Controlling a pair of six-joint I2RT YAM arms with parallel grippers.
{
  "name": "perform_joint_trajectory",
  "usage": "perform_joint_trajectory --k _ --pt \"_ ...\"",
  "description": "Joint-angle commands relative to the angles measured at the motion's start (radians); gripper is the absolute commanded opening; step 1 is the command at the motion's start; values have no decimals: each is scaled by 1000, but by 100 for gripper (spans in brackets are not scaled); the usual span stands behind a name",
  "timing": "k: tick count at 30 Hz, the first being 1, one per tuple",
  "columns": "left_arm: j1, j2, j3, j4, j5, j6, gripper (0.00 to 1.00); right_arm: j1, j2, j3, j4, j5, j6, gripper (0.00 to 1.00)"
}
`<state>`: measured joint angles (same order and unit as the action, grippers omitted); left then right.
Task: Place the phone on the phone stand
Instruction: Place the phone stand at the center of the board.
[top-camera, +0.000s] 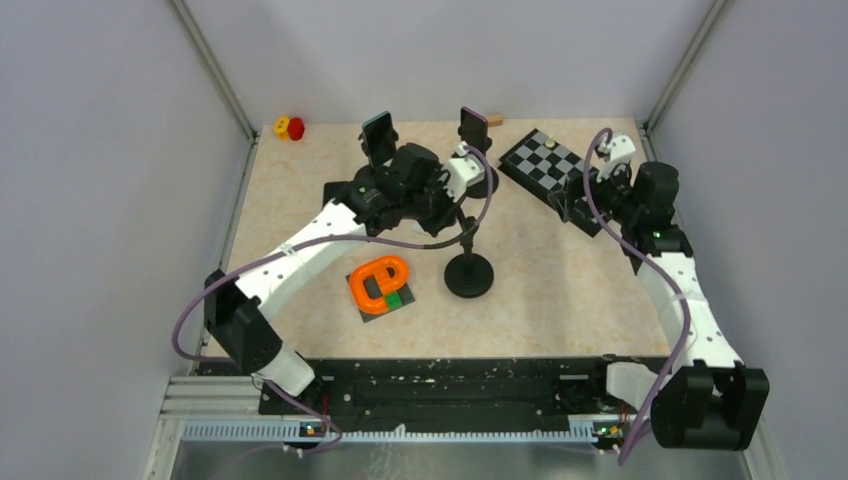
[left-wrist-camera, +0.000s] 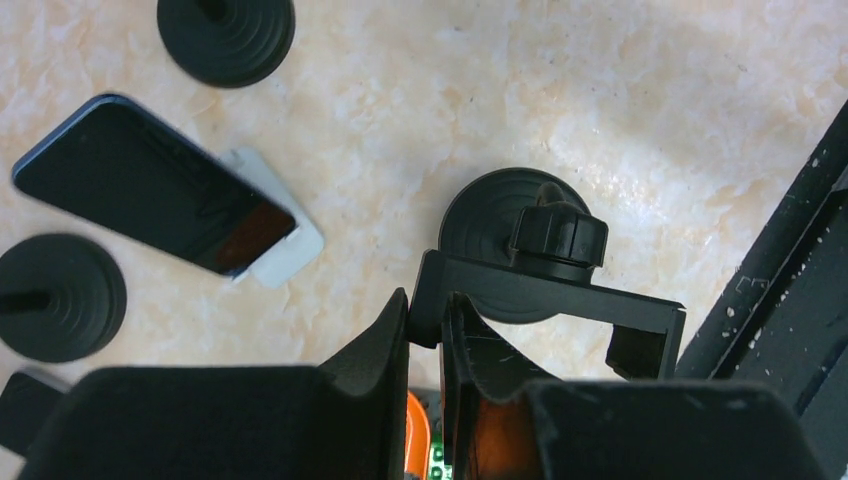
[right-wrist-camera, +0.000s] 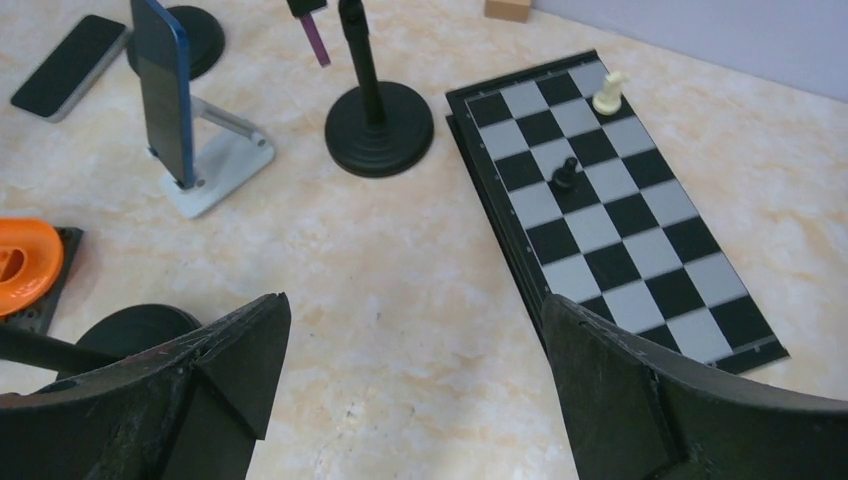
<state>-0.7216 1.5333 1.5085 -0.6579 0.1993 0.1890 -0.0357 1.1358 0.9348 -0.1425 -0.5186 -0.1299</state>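
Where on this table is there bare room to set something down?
The widest bare patch lies between the black phone stand and the right arm, in front of the chessboard. A smaller one lies far left, beside the red and yellow toy. The far middle is crowded with phones, other stands and the left end effector.

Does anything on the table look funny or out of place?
A phone lies flat on the table while a blue phone stands on its white stand. The chessboard sits crooked with only a white piece and a black piece.
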Motion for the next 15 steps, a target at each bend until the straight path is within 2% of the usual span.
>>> perform_joint_trajectory --k 1,6,12,15 --pt "-45 36 72 168 -30 -24 0 0 -100 -81 13 124 26 99" --pt "-86 89 57 202 -68 -39 0 -3 -121 -113 38 134 43 99" --pt "-133 99 -18 265 -151 -52 0 -4 -79 -100 13 75 43 99" --pt "-148 109 -24 258 -155 -66 11 -3 -84 -110 26 59 43 99"
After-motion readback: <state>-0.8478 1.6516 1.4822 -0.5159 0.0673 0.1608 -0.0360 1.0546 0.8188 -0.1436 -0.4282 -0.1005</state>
